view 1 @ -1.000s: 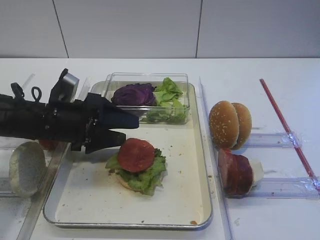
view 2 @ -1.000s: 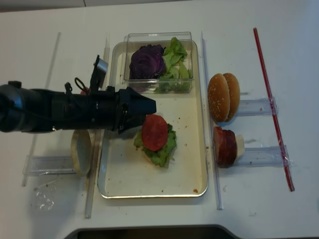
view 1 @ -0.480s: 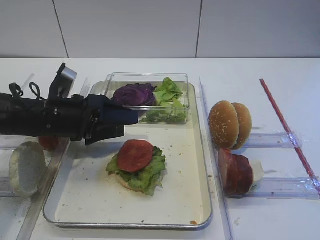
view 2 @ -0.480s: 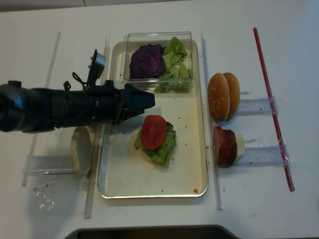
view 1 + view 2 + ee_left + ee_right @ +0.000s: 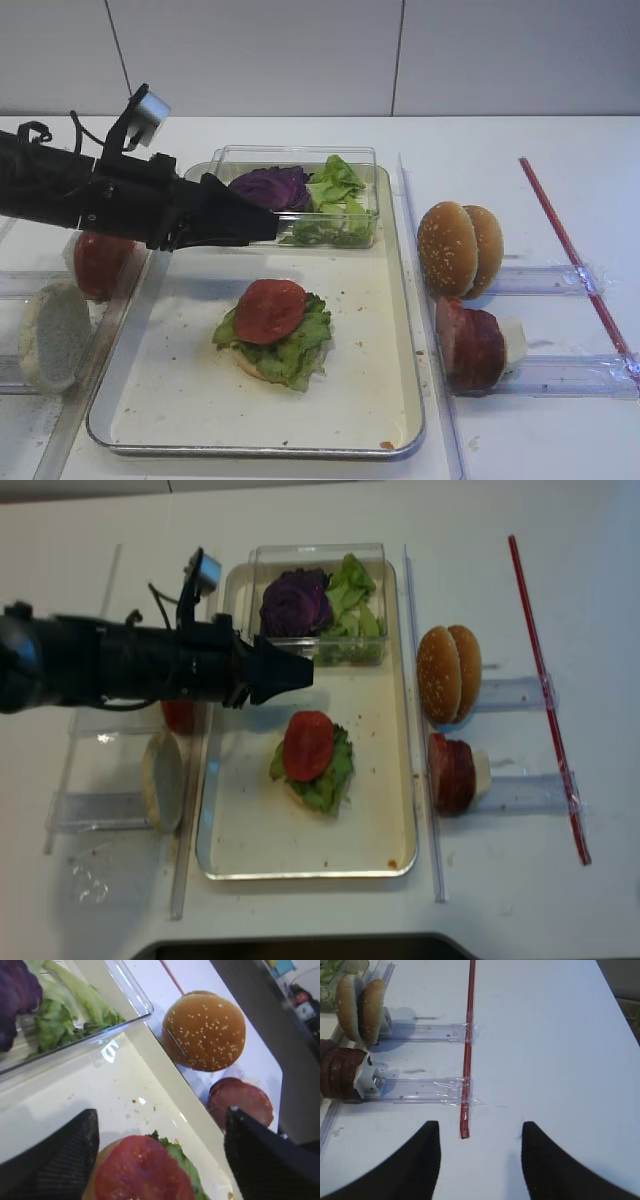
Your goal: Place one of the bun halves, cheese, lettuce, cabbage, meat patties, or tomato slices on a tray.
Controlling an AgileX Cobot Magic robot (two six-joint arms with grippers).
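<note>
Tomato slice (image 5: pixel 270 310) sits on top of a small stack in the middle of the tray (image 5: pixel 395 440), with lettuce (image 5: pixel 300 345) under it and a pale bun half (image 5: pixel 250 366) just peeking out at the bottom. The left gripper (image 5: pixel 262 222) hangs over the tray's back-left part, above and behind the stack, touching nothing; in its wrist view the two dark fingers (image 5: pixel 55 1155) stand wide apart with nothing between them. At the tray's far end is a clear plastic box (image 5: pixel 300 155) holding purple cabbage (image 5: pixel 268 188) and more green leaves. Right of the tray, two sesame bun halves (image 5: pixel 460 248) stand on edge in a clear rack, with meat patties (image 5: pixel 470 345) in the next rack nearer me. The right gripper (image 5: pixel 480 1160) hovers over bare table beside a red strip (image 5: pixel 468 1035), jaws spread and empty. On the left, another tomato slice (image 5: pixel 100 262) and a bun half (image 5: pixel 55 335) stand in racks.
</note>
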